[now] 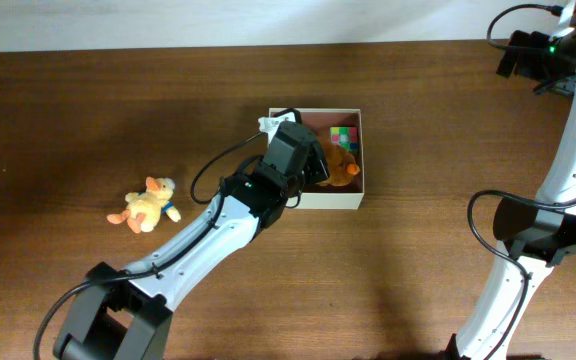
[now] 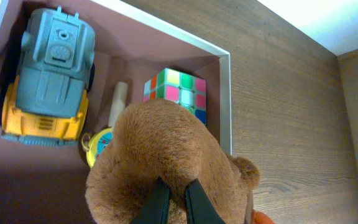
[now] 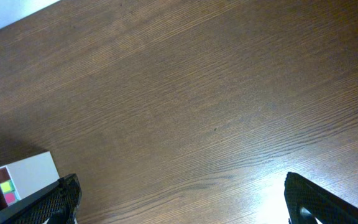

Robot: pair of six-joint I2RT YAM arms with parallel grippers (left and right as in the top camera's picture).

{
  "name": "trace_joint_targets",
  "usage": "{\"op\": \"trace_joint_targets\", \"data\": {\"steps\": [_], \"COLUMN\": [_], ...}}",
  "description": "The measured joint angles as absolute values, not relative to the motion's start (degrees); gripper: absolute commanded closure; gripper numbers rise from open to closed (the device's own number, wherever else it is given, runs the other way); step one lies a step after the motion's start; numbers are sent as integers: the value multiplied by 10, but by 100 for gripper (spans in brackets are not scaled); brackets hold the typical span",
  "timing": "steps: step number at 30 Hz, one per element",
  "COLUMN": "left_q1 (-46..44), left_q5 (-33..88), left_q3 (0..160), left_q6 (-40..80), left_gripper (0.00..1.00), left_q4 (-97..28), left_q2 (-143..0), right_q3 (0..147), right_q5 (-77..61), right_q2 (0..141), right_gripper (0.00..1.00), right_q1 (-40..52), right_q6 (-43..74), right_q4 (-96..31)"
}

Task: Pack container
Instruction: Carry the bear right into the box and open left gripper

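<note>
Left gripper (image 2: 173, 200) pinches a brown furry plush toy (image 2: 160, 155) over the square white-walled container (image 1: 330, 200).
The plush looks soft and light and likely takes a pinch anywhere; right gripper (image 3: 179, 193) gapes wide.

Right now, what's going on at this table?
The left gripper is above the container, pinched shut on a brown plush toy. Inside the container are a grey-and-yellow toy truck and a colour cube. A yellow plush toy lies on the table apart from the container, not yet packed. The right gripper is open over bare wood, holding nothing.
</note>
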State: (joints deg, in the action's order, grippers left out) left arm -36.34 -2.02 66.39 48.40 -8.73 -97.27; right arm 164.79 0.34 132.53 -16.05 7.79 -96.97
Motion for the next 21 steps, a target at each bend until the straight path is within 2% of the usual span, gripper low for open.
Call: {"op": "trace_joint_targets", "data": {"steps": [4,9,14,21], "left_q1": [-364,-364,-364,-364], "left_q5": [-20,-20,-18,1], "left_q3": [664,664,664,665], "left_q6": [500,511,518,514], "left_gripper": [98,63,44,41], "left_q4": [-93,-86,-47,-18], "left_q2": [-985,-1005,-1005,-1005], "right_q3": [1648,1648,1648,1648], "right_q5": [3,3,3,3], "right_q2": [1325,1325,1325,1325], "right_gripper": [1,1,1,1], "right_q1": [-161,-161,-161,-161], "right_q6": [78,78,78,78], "right_q4": [-970,-970,-970,-970]}}
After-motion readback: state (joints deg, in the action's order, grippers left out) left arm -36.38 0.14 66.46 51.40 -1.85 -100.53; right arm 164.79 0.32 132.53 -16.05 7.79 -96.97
